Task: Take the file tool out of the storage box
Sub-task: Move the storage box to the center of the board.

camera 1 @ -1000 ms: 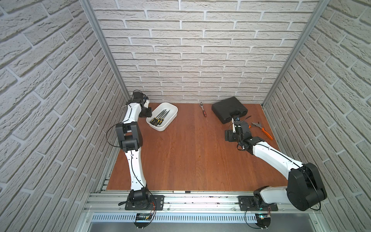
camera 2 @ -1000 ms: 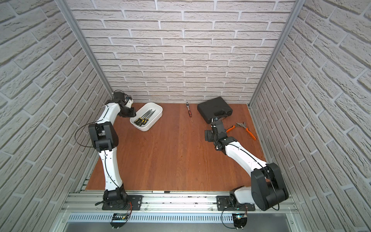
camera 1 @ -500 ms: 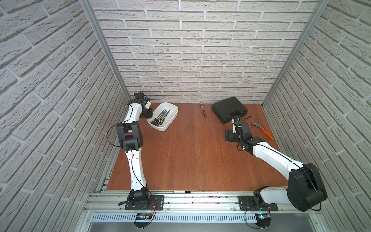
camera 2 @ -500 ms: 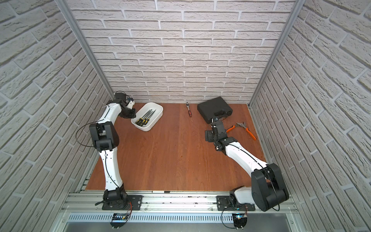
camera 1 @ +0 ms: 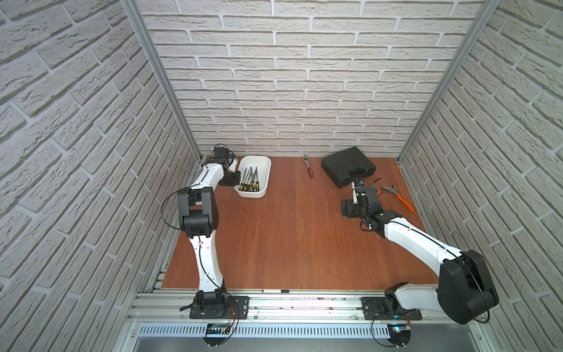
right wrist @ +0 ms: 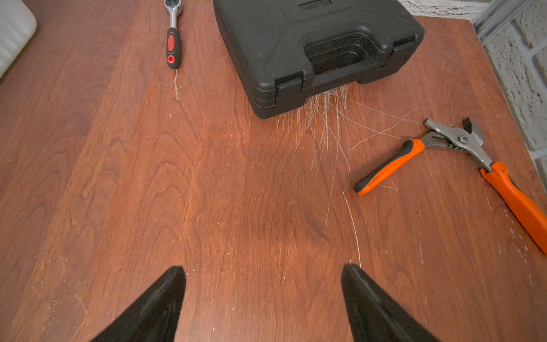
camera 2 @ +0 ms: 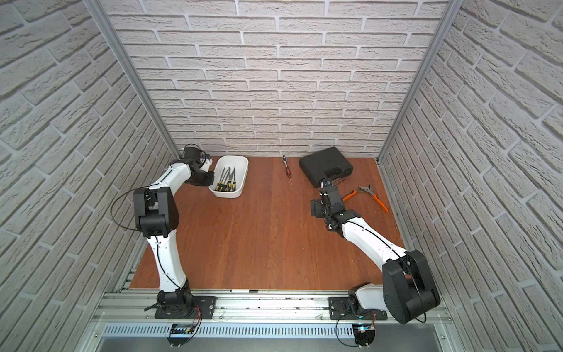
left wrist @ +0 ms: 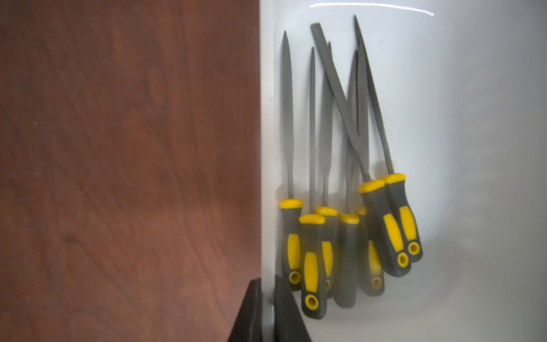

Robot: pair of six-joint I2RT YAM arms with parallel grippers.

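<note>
The left hand (left wrist: 267, 296) is clamped on the side wall of the white box (left wrist: 473, 148), where the files (left wrist: 396, 231) lie heaped inside. Any pull now could drag or tip the box instead.

Colours from my end: white storage box (camera 1: 251, 194), grey files (left wrist: 392, 228) with yellow-and-grey handles, black case (right wrist: 296, 38), orange-handled pliers (right wrist: 387, 165), reddish woodgrain table (camera 1: 289, 237).

You have two arms, left arm (camera 1: 204, 259) and right arm (camera 1: 417, 240): white shells, black joint housings, thin black cables looped well behind the fingers (right wrist: 154, 308), themselves matt black tapered wedges.
</note>
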